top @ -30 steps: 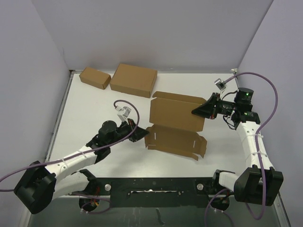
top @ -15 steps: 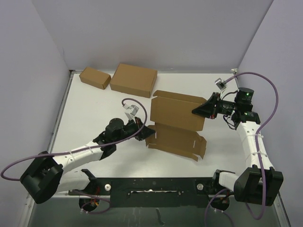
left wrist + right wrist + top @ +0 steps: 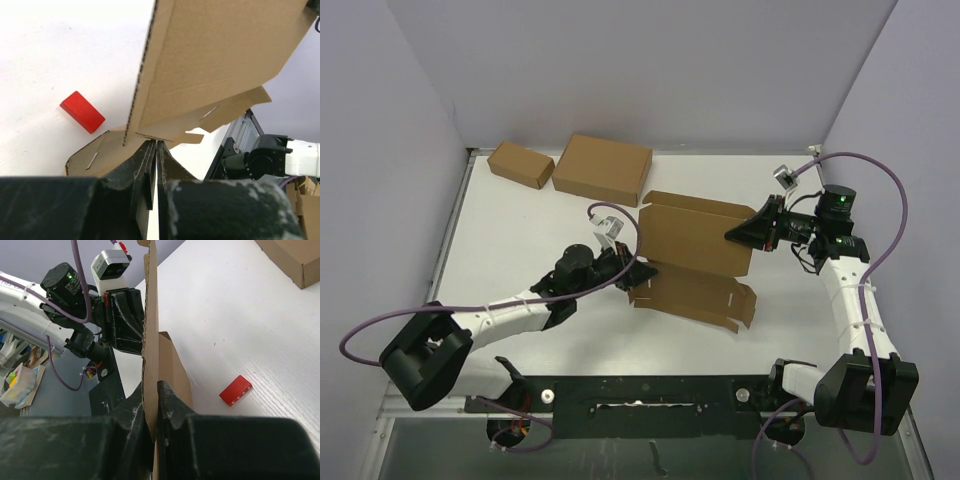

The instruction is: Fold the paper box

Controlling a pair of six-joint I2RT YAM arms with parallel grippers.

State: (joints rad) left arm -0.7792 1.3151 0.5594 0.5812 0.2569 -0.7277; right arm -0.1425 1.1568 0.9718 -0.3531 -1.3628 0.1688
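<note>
from above, the paper box (image 3: 692, 262) sits mid-worktop (image 3: 520, 230), one large panel raised, the notched front flap lying flat. the right gripper (image 3: 733, 236) meets the panel's right edge, and its wrist view shows it clamped on that cardboard edge. the left gripper (image 3: 632, 272) is at the box's left corner; its own camera shows the fingers (image 3: 141, 161) pressed together beneath the cardboard. only the wrist views show a red block (image 3: 82, 111) on the worktop beside the panel.
</note>
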